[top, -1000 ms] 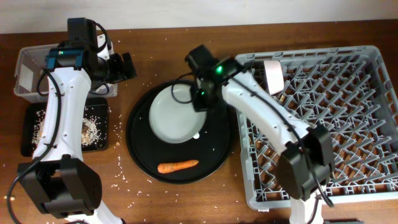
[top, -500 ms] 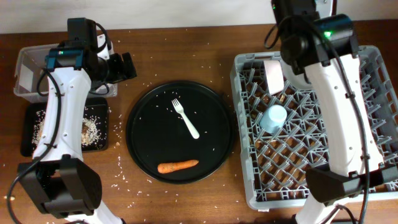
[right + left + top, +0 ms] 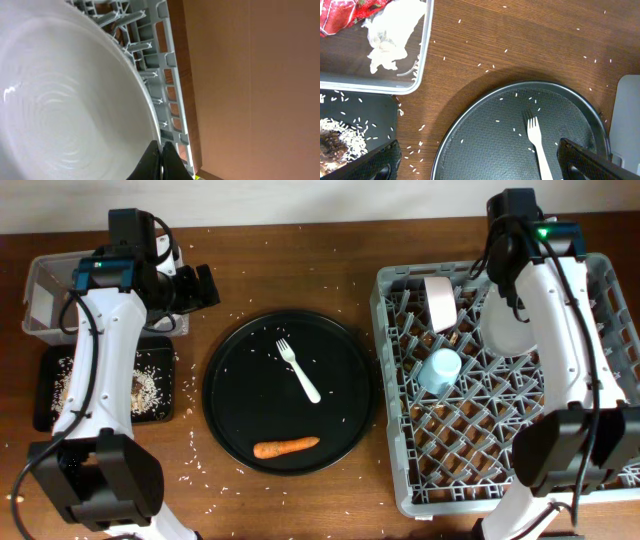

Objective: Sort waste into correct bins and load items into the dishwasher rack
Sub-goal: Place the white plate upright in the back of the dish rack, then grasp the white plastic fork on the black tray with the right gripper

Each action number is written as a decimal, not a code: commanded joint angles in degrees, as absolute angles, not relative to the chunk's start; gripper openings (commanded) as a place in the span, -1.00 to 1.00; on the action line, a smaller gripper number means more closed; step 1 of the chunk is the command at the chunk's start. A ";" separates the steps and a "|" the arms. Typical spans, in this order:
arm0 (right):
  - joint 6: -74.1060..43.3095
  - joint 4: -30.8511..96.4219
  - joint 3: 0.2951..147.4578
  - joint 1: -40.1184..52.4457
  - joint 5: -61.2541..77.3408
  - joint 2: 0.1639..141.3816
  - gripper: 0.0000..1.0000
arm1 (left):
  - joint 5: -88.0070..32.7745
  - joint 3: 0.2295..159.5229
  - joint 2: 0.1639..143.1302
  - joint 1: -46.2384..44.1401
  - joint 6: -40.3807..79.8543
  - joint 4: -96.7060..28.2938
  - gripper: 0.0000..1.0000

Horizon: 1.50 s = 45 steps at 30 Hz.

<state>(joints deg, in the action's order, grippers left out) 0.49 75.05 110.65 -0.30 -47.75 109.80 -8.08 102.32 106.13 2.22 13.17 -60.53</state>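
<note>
We were loading the plate [image 3: 508, 330] into the dishwasher rack [image 3: 600, 430].
Our right hand [image 3: 161, 157] pinched its rim over the rack's far side; we judged it next needed slotting between pegs. Our left hand [image 3: 480, 160] gaped wide, left of the rack.

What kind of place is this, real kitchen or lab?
Likely a lab tabletop staged for dish clearing: dishwasher rack on a bare wooden table, a clear waste tub and black scrap tray.

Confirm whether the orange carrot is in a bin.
No, the orange carrot lies on the large round black tray.
</note>
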 commanded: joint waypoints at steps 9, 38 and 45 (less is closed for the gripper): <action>0.43 74.02 110.08 -0.34 -36.16 110.00 -0.74 | -7.64 103.18 105.19 2.15 13.67 -60.47 0.98; -6.04 85.82 136.11 20.82 8.75 111.72 0.83 | -7.64 103.18 105.19 2.15 13.67 -60.47 0.98; -6.00 86.08 135.79 22.09 8.73 115.48 0.82 | -7.64 103.18 105.19 2.15 13.67 -60.47 0.98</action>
